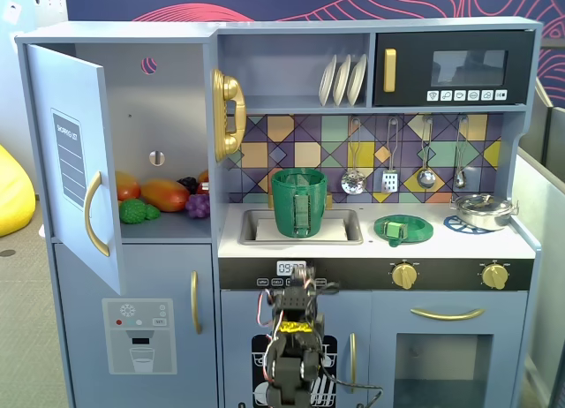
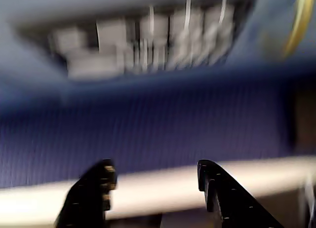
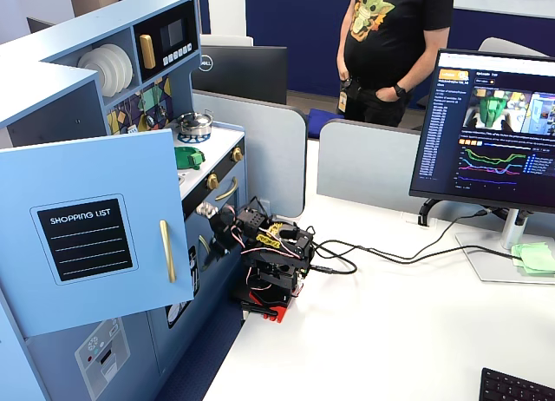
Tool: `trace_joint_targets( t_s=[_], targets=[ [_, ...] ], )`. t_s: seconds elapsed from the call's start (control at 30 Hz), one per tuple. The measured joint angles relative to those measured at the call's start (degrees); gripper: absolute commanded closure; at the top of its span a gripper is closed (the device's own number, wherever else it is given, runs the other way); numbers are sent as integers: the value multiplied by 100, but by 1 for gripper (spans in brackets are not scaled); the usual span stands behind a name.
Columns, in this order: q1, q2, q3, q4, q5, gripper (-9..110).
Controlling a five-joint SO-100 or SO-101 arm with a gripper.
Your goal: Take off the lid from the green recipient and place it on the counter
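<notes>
Gripper [image 2: 153, 181] is seen spread, empty, low below the counter [image 1: 353, 245]. One lid [image 1: 403, 229] lies on the counter, just right of the sink, apart from the one green recipient [image 1: 299, 202] in the sink. Risk, as judged: little; lid could be knocked if arm is raised carelessly. One silver pan [image 1: 485, 210] further right.

A blue toy kitchen [image 1: 371, 337] is set against a navy wall with pink swirls [image 1: 353, 2], its fridge door [image 3: 95, 227] swung open. A white desk [image 3: 399, 331] is seen beside it, a monitor [image 3: 494, 128] is lit up, and grey partitions [image 3: 368, 162] are placed behind.
</notes>
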Motion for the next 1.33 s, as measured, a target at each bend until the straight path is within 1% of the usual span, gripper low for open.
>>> trace_joint_targets(
  t_s=[0.13, 0.3, 1.33],
  targets=[
    [-132, 290, 202, 782, 308, 91],
    [-202, 510, 211, 1494, 343, 93],
    [26, 554, 211, 1556, 272, 92]
  ],
)
